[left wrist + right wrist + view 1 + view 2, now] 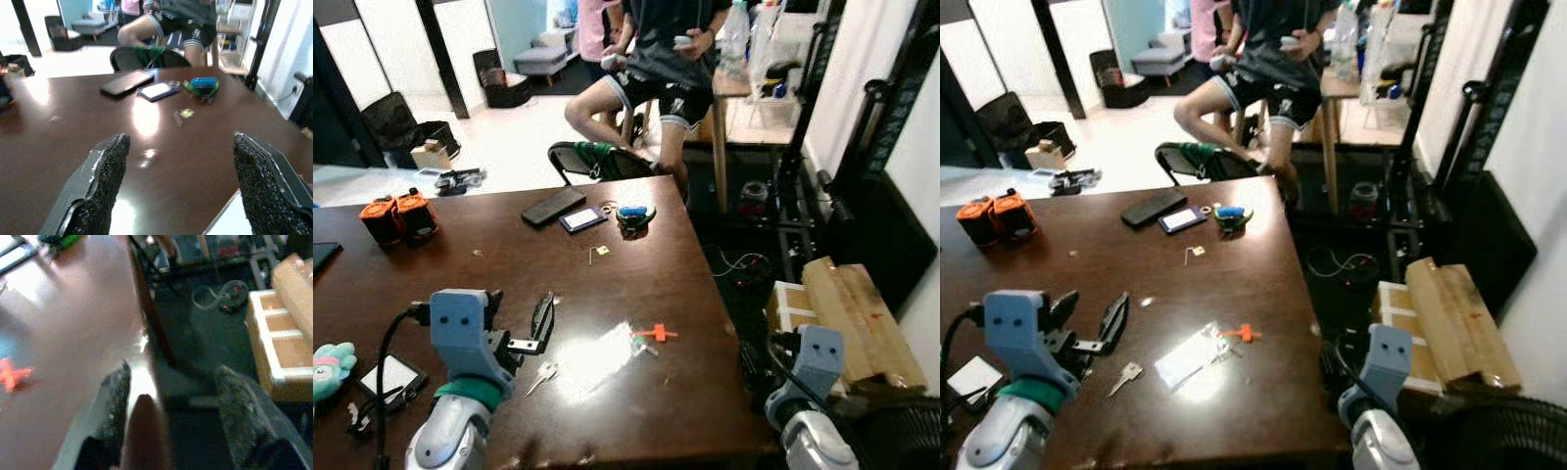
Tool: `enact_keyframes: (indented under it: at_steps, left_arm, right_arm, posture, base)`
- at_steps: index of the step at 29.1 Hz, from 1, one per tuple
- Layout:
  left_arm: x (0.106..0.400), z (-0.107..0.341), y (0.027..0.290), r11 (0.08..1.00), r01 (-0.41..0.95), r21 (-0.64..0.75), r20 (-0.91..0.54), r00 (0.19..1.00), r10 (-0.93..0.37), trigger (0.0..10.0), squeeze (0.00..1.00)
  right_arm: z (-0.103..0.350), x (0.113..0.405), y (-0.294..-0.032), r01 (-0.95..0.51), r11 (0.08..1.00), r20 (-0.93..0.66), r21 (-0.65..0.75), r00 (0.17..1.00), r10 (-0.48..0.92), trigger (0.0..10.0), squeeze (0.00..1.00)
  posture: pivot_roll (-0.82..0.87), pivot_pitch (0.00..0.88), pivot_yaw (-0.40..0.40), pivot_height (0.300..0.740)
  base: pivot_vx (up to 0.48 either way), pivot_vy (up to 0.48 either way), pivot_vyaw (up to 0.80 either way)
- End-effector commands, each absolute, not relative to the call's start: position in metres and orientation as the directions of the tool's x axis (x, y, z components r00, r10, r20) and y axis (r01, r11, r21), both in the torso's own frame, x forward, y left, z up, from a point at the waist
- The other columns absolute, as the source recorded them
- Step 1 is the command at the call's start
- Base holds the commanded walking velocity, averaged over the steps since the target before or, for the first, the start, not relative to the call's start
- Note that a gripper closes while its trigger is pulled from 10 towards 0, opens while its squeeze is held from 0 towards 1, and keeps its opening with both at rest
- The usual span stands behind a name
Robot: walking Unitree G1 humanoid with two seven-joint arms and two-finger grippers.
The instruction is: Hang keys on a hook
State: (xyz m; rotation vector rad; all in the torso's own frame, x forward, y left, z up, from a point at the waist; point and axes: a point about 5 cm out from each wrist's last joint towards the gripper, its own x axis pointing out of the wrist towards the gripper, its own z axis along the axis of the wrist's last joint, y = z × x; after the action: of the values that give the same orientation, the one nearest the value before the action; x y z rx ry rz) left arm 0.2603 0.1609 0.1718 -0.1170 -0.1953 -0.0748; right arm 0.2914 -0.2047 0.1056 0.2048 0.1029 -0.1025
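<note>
metal key point(545, 373) flat on slick table point(636, 294), light, hard to pinch; left gripper point(540, 323) fingers spread, empty, best nipped by bow.

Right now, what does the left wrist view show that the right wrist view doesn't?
Left wrist view alone: the open left gripper facing a black phone, a card and a blue-green item, with a seated person beyond. Right wrist view alone: the open right gripper at the table's edge, an orange piece, cardboard boxes. Both: the brown table.
</note>
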Motion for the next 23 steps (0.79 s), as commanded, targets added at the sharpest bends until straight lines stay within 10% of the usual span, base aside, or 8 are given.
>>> enact_keyframes:
  at_steps: [1, 23]
  left_arm:
    - [0.259, 0.17, 0.164, 0.993, 0.072, -0.092, 0.194, 0.979, -0.053, 10.0, 0.0]
    - [0.264, 0.168, 0.175, 0.998, 0.001, -0.062, 0.14, 0.99, 0.008, 10.0, 0.0]
  right_arm:
    - [0.09, 0.287, -0.197, 0.103, 0.97, -0.183, 0.221, 0.981, -0.063, 10.0, 0.0]
    - [0.129, 0.334, -0.174, -0.031, 0.955, -0.043, 0.296, 0.998, 0.046, 10.0, 0.0]
  posture:
    - [-0.16, 0.04, 0.175, 0.74]
    - [-0.16, 0.057, 0.196, 0.74]
  base:
    - [0.0, 0.0, 0.0]
    - [0.0, 0.0, 0.0]
